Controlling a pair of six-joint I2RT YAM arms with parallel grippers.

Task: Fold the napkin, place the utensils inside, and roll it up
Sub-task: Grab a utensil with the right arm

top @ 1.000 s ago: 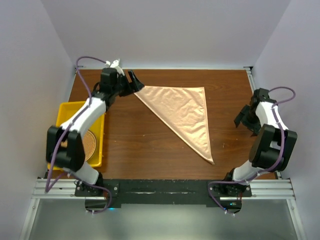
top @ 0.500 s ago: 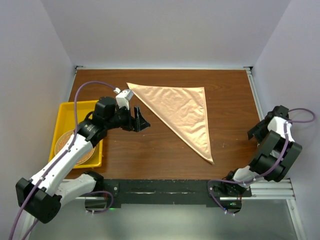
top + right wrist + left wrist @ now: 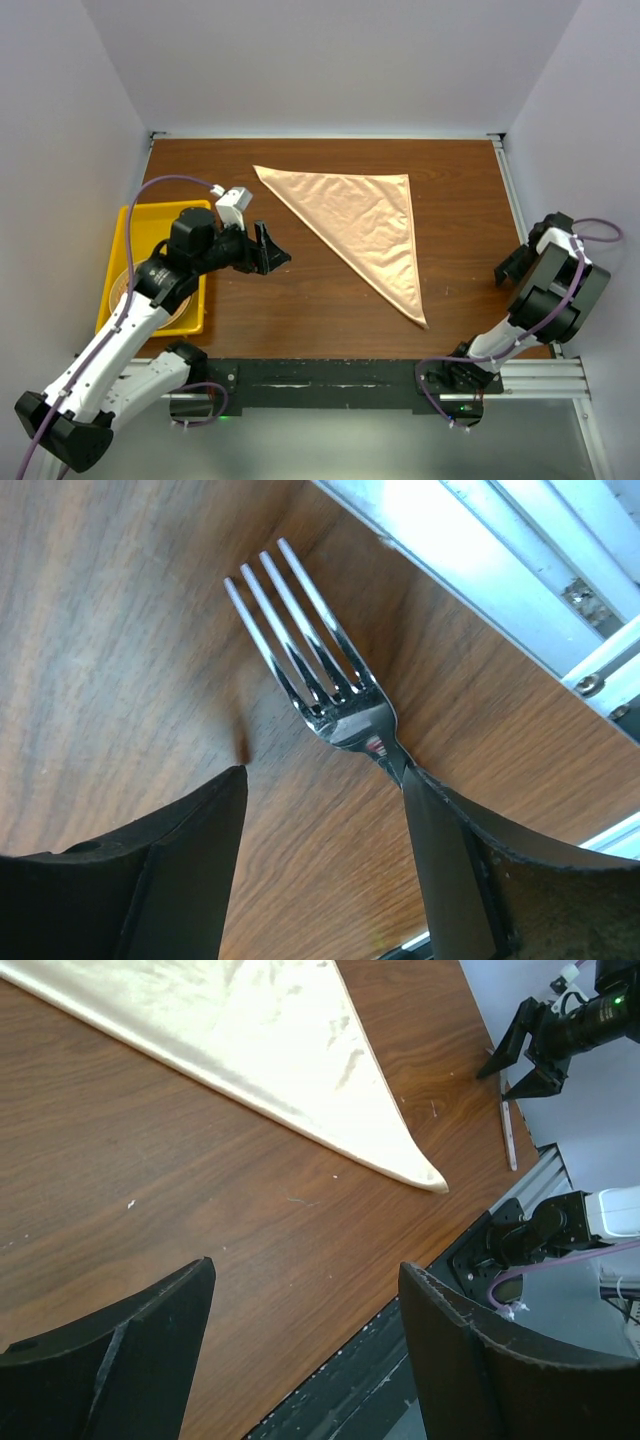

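Observation:
The peach-orange napkin (image 3: 360, 222) lies folded into a triangle in the middle of the table; its near tip also shows in the left wrist view (image 3: 270, 1050). My left gripper (image 3: 272, 250) is open and empty above bare wood left of the napkin, its jaws wide apart (image 3: 305, 1290). A silvery fork (image 3: 320, 650) lies on the wood by the table's right edge. My right gripper (image 3: 508, 264) is open low over it (image 3: 322, 780). The fork's neck runs under the right finger (image 3: 440, 860), and the handle is hidden. From the left wrist view the fork (image 3: 507, 1135) is a thin pale strip.
A yellow tray (image 3: 150, 208) at the left edge holds a round woven mat (image 3: 183, 312), partly under my left arm. A metal rail (image 3: 480, 560) runs along the table's right edge beside the fork. White walls close in on three sides.
My left arm has pulled back from the napkin's far left corner toward the near left, beside the tray. My right arm has swung to the right edge and come down over the fork.

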